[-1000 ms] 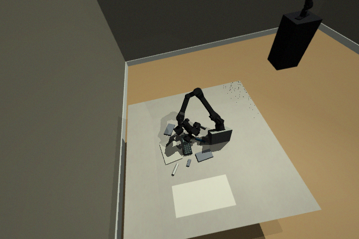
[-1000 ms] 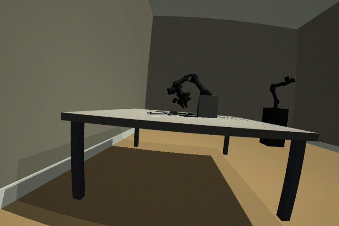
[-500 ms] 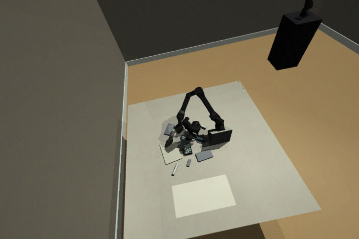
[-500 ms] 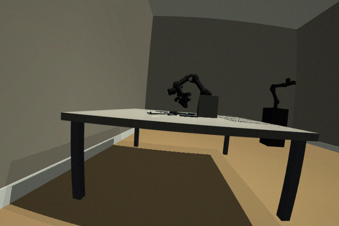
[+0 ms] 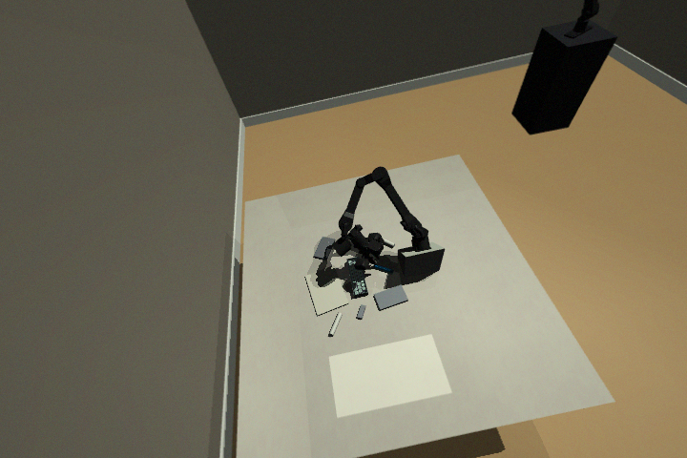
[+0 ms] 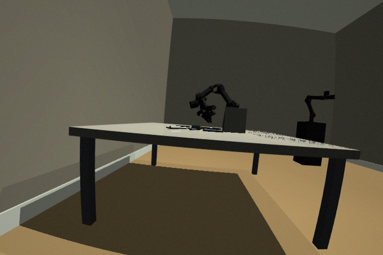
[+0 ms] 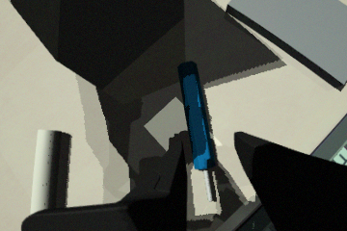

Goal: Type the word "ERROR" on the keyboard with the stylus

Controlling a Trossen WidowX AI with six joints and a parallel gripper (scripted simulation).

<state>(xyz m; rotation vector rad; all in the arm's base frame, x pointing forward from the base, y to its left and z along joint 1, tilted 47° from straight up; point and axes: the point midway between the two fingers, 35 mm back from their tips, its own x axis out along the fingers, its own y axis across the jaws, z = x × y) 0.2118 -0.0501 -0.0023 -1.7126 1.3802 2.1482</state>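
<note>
The stylus (image 5: 382,267) (image 7: 196,120) has a thick blue barrel and a thin pale tip. It lies on the desk beside the keyboard, near the arm's base block. My gripper (image 6: 210,121) (image 7: 208,143) is open and empty, above the desk. In the wrist view its fingertips are on either side of the stylus's lower barrel, without touching it. The keyboard (image 5: 359,287) (image 7: 346,129) is dark with pale green keys. The arm and its shadow cover part of it in the top view, and the right finger hides much of it in the wrist view.
A grey-blue block (image 5: 390,298) (image 7: 302,38) lies beside the keyboard. A white cylinder (image 5: 388,243) (image 7: 48,168) lies on the stylus's other side. Another grey block (image 5: 321,247), a small grey piece (image 5: 361,311), a white stick (image 5: 335,323) and the base block (image 5: 421,265) stand or lie around.
</note>
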